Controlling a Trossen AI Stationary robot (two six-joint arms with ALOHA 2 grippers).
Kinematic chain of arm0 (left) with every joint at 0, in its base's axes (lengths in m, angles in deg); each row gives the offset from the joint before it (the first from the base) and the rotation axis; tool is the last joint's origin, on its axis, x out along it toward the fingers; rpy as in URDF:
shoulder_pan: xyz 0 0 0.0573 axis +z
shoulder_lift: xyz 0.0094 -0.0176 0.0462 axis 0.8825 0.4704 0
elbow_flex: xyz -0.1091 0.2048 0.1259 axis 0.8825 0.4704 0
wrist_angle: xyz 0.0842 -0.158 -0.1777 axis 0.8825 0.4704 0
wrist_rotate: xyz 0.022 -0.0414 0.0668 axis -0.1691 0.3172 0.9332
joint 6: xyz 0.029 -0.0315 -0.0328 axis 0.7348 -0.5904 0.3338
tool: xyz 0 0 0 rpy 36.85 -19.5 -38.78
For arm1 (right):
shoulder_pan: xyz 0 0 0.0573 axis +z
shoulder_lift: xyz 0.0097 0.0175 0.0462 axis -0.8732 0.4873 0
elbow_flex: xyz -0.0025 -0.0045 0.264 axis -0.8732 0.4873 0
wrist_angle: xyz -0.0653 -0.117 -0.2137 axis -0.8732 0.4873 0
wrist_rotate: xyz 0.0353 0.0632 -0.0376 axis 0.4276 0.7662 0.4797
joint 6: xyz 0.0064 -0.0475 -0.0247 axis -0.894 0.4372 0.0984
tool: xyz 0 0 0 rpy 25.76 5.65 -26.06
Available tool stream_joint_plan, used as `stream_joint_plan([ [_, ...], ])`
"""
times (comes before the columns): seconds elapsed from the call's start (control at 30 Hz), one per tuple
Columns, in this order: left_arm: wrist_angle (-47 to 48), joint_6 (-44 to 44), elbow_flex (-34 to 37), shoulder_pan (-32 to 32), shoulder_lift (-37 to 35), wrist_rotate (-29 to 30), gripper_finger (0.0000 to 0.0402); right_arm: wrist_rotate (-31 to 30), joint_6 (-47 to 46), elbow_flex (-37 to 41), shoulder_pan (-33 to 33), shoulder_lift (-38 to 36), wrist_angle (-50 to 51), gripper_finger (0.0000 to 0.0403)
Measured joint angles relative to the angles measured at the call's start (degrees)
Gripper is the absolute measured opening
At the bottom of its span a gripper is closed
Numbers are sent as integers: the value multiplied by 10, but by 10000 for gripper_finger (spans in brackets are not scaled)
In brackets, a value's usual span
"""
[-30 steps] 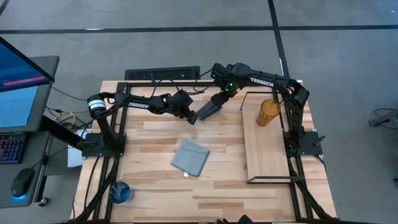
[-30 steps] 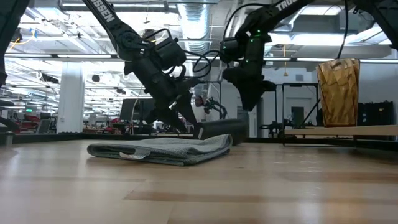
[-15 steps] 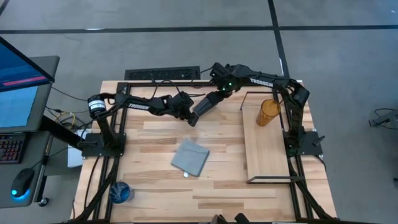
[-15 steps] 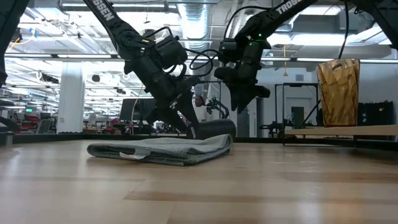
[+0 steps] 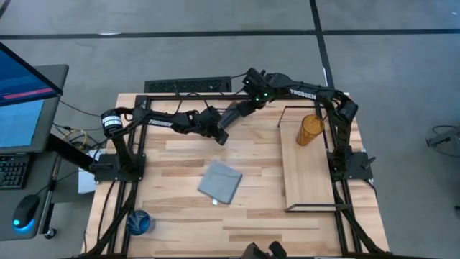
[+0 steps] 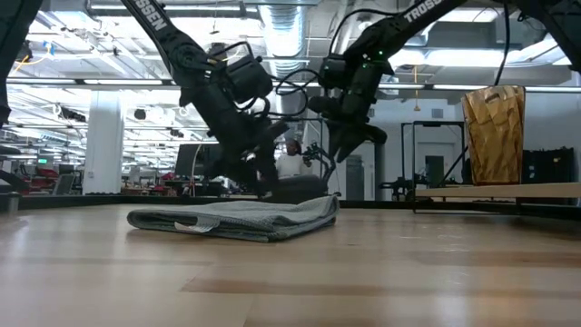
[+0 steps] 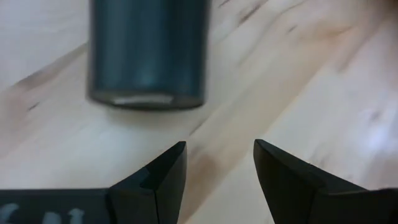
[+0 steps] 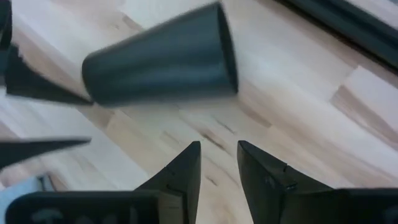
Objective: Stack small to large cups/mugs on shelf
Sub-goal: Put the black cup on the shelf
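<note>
Right gripper [image 5: 250,106] has pulled back toward the table's rear edge; black cup [image 7: 148,53] now lies on its side on the table [image 5: 180,208], released.
Left gripper [image 7: 216,163] sits just before the cup, fingers apart, holding nothing; right fingers narrowly parted, empty. Amber cup [image 5: 310,129] stands on the shelf [image 5: 309,176]; blue cup [image 5: 139,223] at the table's front-left corner.

White "TROSSEN" lettering stands on the right arm [image 5: 305,93] in the high view — near the amber tumbler [image 5: 310,130]. In the low view, letters "TROSSEN" and "SSEN" show on arm links; nothing else reads.
</note>
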State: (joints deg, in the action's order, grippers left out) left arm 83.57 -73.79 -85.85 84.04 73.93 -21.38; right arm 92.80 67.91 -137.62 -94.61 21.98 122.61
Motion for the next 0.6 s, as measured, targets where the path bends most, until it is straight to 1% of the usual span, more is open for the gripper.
stream_joint_plan([
  [0.1,46,11,0,11,0,9,178,-1,0,0,0,0,0,127],
  [0.2,95,9,1,21,0,68,178,-1,9,0,-1,0,-6,127],
  [0.27,103,7,1,28,0,102,178,0,9,0,-1,0,-9,127],
  [0.33,90,7,1,37,0,93,178,2,11,0,-1,0,-11,127],
  [0.43,58,3,1,45,0,54,178,5,22,0,-5,0,-28,127],
  [0.53,37,0,1,46,0,57,178,22,24,0,-9,0,-67,127],
  [0.6,32,-4,1,47,0,65,178,46,23,0,-14,0,-85,127],
])
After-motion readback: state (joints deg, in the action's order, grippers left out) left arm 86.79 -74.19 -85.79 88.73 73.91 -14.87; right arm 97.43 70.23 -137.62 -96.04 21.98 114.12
